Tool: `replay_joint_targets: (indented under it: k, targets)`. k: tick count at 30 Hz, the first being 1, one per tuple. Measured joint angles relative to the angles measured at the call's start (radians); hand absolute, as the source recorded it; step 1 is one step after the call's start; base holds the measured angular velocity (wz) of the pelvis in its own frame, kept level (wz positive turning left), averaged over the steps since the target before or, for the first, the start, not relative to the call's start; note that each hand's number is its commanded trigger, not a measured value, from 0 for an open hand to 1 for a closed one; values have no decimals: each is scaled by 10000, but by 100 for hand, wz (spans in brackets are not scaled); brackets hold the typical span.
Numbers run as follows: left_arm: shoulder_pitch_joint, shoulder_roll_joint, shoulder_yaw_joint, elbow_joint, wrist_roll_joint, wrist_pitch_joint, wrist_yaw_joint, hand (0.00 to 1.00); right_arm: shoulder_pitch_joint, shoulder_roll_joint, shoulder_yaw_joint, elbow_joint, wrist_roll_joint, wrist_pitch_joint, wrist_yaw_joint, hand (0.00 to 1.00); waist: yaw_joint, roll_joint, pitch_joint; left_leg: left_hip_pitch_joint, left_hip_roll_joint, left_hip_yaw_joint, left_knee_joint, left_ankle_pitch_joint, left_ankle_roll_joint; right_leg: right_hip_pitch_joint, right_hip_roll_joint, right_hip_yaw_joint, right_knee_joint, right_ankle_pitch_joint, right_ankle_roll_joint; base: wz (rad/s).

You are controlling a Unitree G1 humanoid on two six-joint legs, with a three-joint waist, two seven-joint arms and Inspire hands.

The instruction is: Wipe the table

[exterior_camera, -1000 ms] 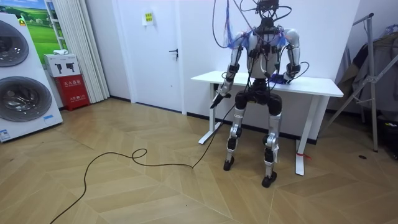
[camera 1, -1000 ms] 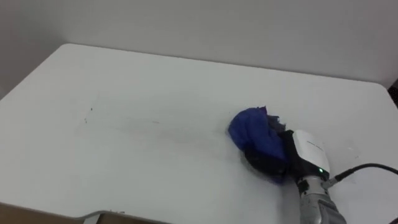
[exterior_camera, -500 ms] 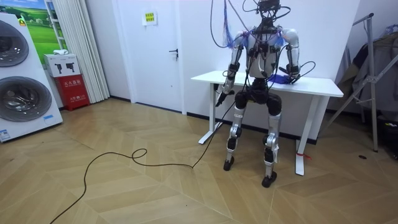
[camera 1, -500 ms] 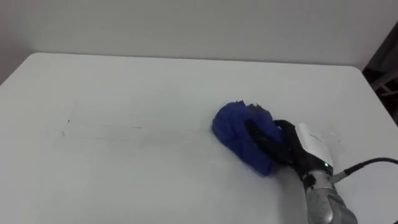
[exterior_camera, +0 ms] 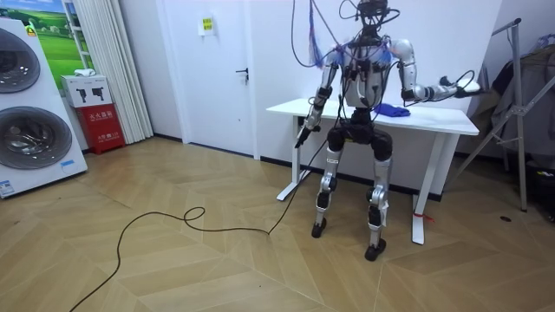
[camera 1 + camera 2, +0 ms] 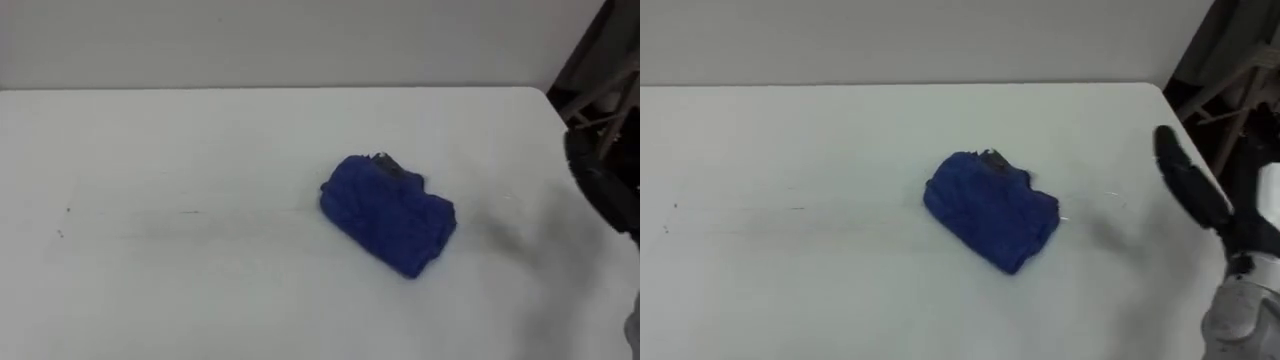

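A crumpled blue cloth (image 6: 388, 212) (image 6: 990, 208) lies alone on the white table (image 6: 180, 140), right of its middle. My right hand (image 6: 1192, 182) hovers off the cloth near the table's right end, its dark fingers straight and holding nothing, so it is open. In the room view I stand at the table's long side with the right arm stretched out to the room view's right, the right hand (image 5: 451, 85) above the tabletop and the cloth (image 5: 395, 109) below it. My left hand (image 5: 304, 136) hangs relaxed beside the table's other end.
A faint grey streak (image 6: 200, 214) and small dark specks (image 6: 60, 232) mark the tabletop left of the cloth. A dark stand (image 6: 1230, 80) rises past the table's right edge. A metal rack (image 5: 520, 104) stands at the room view's right, washing machines (image 5: 26, 104) at its left.
My right hand opened, let go of the blue cloth and swung up and away to the right. The cloth stays on the table. The eye view has shifted to the right.
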Motion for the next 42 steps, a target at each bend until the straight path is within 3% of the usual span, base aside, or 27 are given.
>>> replay_joint_targets:
  k: [8,14,17,23,27,31,35,39,42]
  targets:
    - [78,197,415,-18,11,5,15,0,0,-654,-1564,1931,2703,139,-1317,0,-412,-236,-21,-38,48,178,58,-42,-4,-181,4,16,167,0,0,-7]
    - [255,183,818,-19,26,96,-9,0,10,-697,-2775,3781,5299,230,-2088,0,-692,-271,-65,-70,73,181,62,-62,-20,-186,25,14,154,2,-4,0]
    - [323,187,938,19,8,169,-49,0,24,-936,-3111,5174,5980,238,-2388,0,-808,-268,-69,-2,74,233,35,-63,-21,-181,26,46,147,1,-3,-3]
    - [448,201,1169,8,16,249,-77,0,446,-964,-3593,7141,7977,190,-2868,0,-947,-227,-57,-17,96,429,137,-218,-14,-223,38,261,134,-9,9,-10]
    - [374,210,1175,199,-50,233,-69,0,811,-895,-3511,8899,9403,179,-2663,0,-1009,-217,-123,-8,99,471,179,-273,-2,-205,33,311,141,-20,26,-3]
    - [-40,200,855,846,-52,224,-77,0,1321,-80,-2918,10102,9471,257,-1903,0,-1009,-148,-152,-33,110,439,298,-332,-2,-162,27,286,152,-21,27,0]
    - [-317,139,314,1364,7,207,-81,0,1540,557,-1093,10807,8141,470,-1048,0,-801,62,-193,1,120,458,439,-451,-46,-109,31,340,172,-19,29,-2]
    - [-363,130,-380,1655,1,102,-22,0,1317,721,498,10813,5509,558,-448,0,-639,326,-153,28,119,380,502,-455,-36,6,26,243,165,-13,29,5]
    - [-504,88,-964,2003,-6,28,64,0,1011,720,1782,10658,3867,573,-188,0,-131,458,-92,191,120,375,441,-443,-45,123,42,252,159,-11,26,1]
